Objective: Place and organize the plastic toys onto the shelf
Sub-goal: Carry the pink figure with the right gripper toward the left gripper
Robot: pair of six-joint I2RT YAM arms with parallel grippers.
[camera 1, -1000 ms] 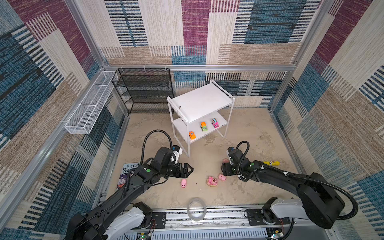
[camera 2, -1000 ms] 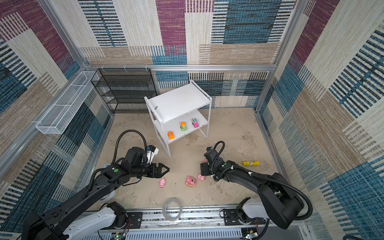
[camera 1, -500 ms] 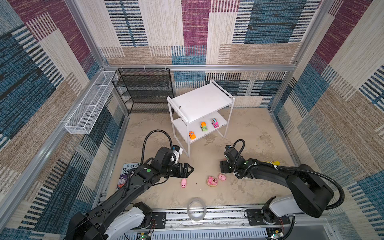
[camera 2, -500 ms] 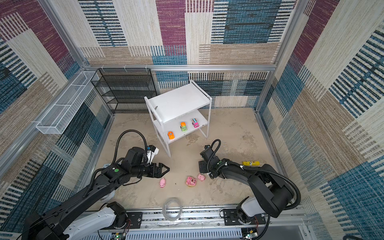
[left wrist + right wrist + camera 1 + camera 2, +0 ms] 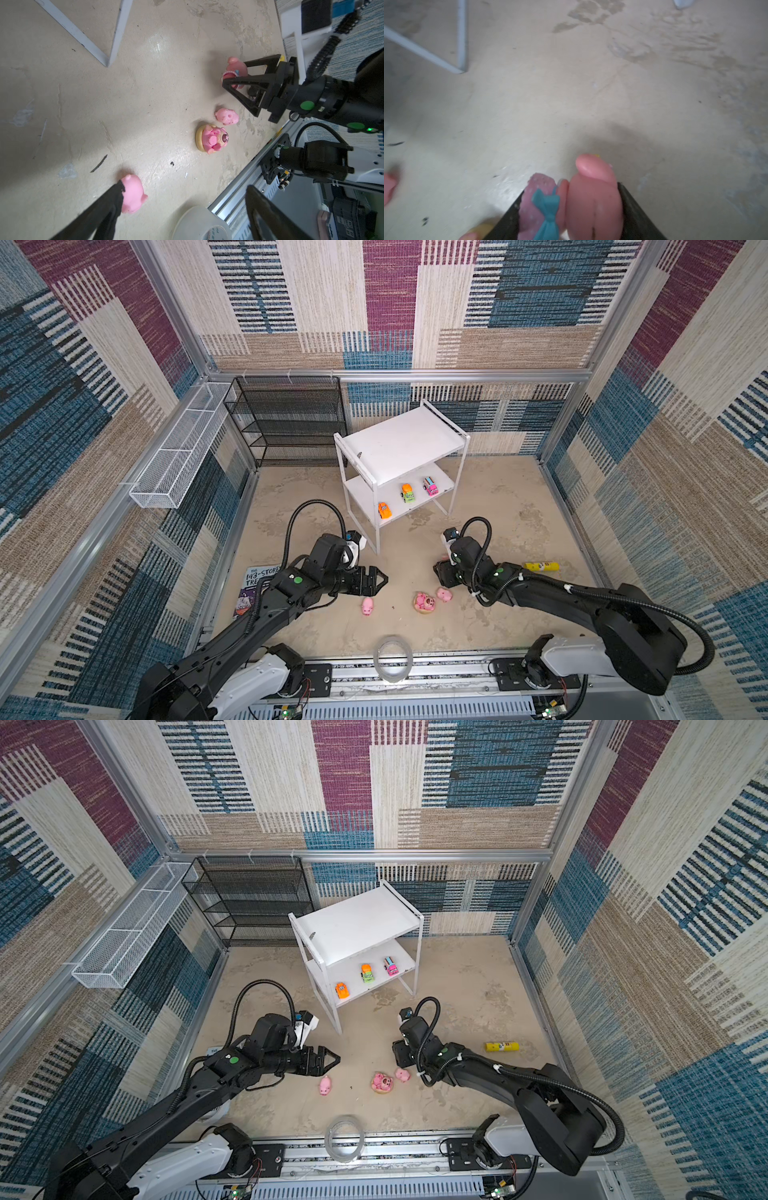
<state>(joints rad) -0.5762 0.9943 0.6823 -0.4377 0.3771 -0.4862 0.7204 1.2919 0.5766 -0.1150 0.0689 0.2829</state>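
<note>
Since a second ago the right gripper [image 5: 234, 73] has shifted slightly toward the middle of the floor [image 5: 498, 497] and its jaws have drawn in. They now press from both sides on a pink figure [image 5: 591, 197] with a teal bow and a lilac skirt. In the right wrist view each black finger lies against the figure, which sits low over the floor, though whether it is lifted cannot be told. The left arm has not moved. The left gripper [image 5: 380, 583] hovers with its jaws spread wide and holds nothing, just beside a pink pig [image 5: 367, 606] lying on the floor. Between the two grippers sit a pink bear [image 5: 424, 603] on a beige disc and a smaller pig [image 5: 444, 594], close together but not touching. The shelf [image 5: 399, 443] stands toward the back, its top board bare. Its lower board carries three toys in a row along the front edge: an orange car [image 5: 384, 510], a green-orange car [image 5: 407, 492] and a pink car [image 5: 430, 486]. A yellow tube [image 5: 541, 567] lies well off beside the right arm. A purple book [image 5: 257, 585] lies partly under the left arm, and a tape roll [image 5: 392, 659] rests at the front rail.
</note>
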